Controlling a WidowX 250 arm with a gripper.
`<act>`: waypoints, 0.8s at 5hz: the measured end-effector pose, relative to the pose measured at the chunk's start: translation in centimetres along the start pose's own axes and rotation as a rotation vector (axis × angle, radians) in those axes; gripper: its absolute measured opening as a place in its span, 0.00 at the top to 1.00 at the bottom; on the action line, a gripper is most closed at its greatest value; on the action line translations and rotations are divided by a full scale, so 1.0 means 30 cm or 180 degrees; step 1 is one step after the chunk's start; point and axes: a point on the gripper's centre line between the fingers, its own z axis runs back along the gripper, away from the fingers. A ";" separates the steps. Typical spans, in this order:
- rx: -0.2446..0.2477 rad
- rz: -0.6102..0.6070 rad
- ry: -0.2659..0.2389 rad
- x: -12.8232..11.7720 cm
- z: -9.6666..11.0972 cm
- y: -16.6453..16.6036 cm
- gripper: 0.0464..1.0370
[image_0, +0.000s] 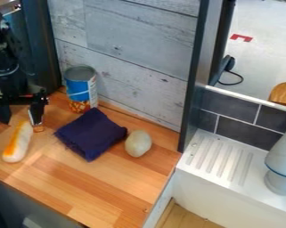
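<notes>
- Oblong orange-and-white object [18, 141] lies on the wooden counter [109, 191], at the left of our view; we see it slanting, its white end nearest us.
- Black gripper [20, 124] hangs over the far end of this object, and we see its two fingers spread wide apart with nothing held between them. One fingertip comes down just beside the object; we cannot tell whether they touch.
- Dark blue cloth [91, 133] lies folded to the right of the object, well apart from it.
- Behind the cloth we see a can [81, 89] with a blue label, upright near the grey plank wall [127, 67].
- Just beside the cloth's right corner we find a pale, egg-shaped object [137, 143].
- Further right, beyond a dark upright post [195, 80], we see a white ridged drainboard [219, 158] below dark tiles [246, 129].
</notes>
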 end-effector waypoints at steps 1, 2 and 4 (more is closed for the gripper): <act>0.0004 -0.0148 -0.0019 -0.006 -0.025 0.010 0.04; -0.0001 -0.0178 -0.0014 -0.017 -0.053 0.017 0.04; 0.0035 -0.0209 -0.0002 -0.024 -0.109 0.032 0.04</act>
